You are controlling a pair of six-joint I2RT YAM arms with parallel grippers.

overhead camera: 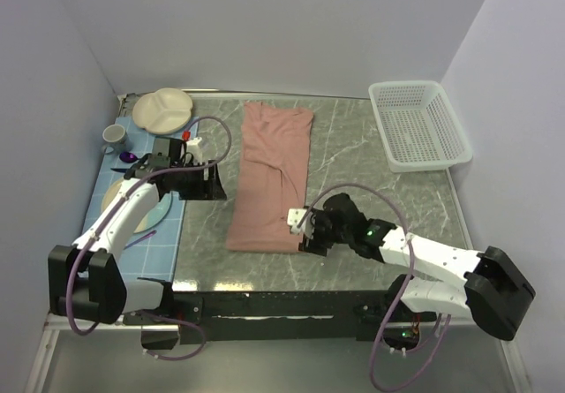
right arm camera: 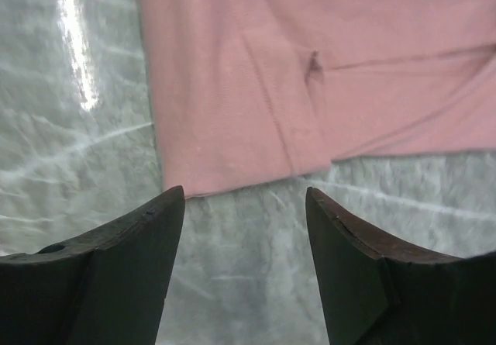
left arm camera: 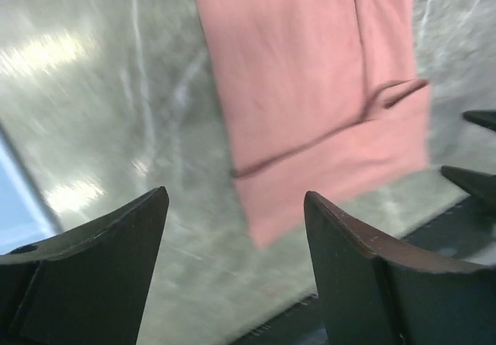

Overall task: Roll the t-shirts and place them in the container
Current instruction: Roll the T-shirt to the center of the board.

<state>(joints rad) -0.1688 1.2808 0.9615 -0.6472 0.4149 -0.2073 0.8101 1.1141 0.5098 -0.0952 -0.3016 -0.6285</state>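
Pink t-shirt (overhead camera: 272, 177) lies folded into a long flat strip on the counter (overhead camera: 353, 154), rolling not yet started, left fingers (left arm camera: 116, 236) and right fingers (right arm camera: 132, 236) both apart and empty, right ones just off its near edge.

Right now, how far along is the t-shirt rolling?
Done: the pink t-shirt lies flat, folded into a long narrow strip. In hand: nothing; the left hand and right hand are both open and empty, the right one at the strip's near end. Left: the whole roll; no turn of cloth shows yet.
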